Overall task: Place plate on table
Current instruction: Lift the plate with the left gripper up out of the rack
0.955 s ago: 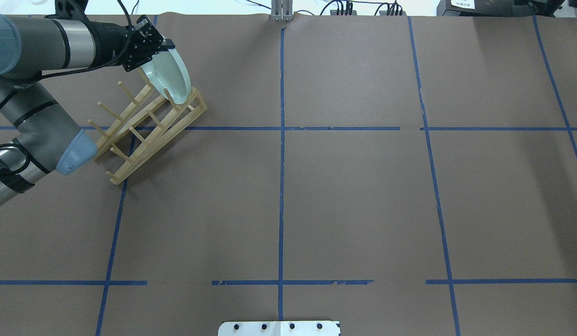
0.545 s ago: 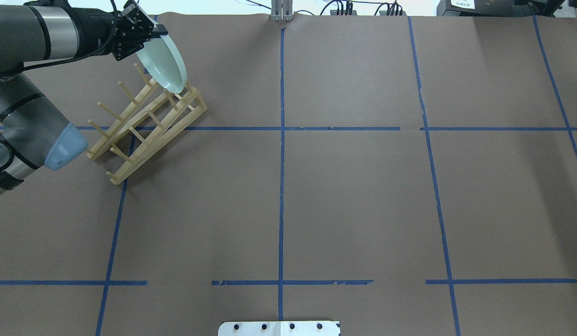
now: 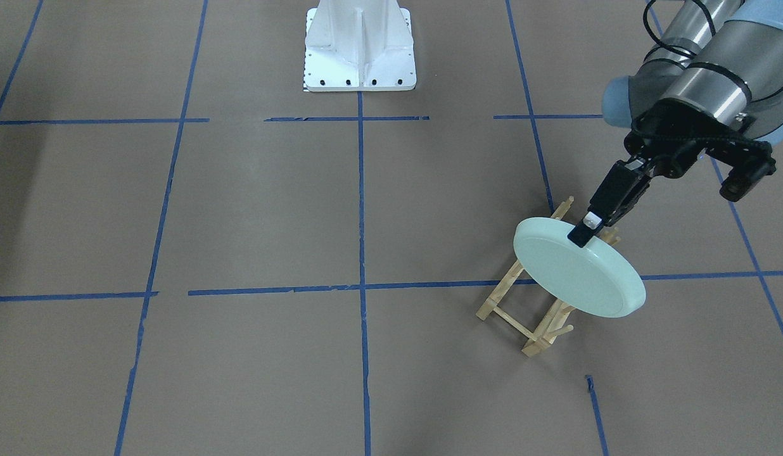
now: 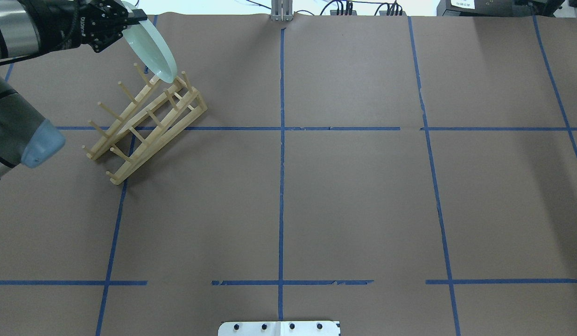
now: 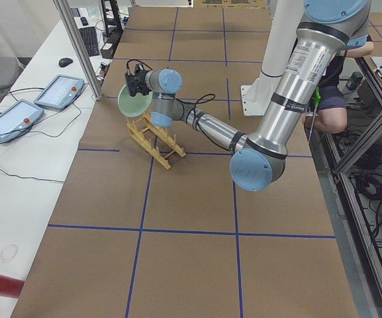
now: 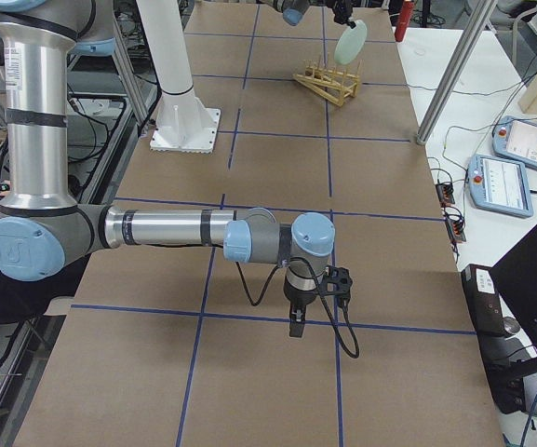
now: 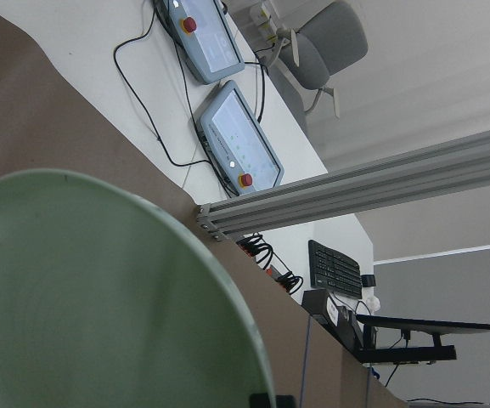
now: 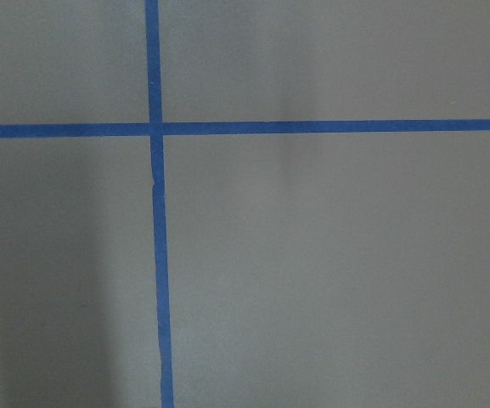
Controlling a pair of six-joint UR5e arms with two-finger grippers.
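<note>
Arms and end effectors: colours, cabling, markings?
Left arm and right arm match: silver-grey tubes, pale blue joint caps, black cable along the wrist. Left end effector is black with slim fingers, a white fingertip pad and white lettering on its body. Right end effector is black too, its cable hanging in a loop.

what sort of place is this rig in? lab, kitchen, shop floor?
Most likely a robotics lab test cell: the table is brown paper gridded with blue tape, two teach pendants lie on the side bench, and an aluminium frame post stands at the table's edge.
</note>
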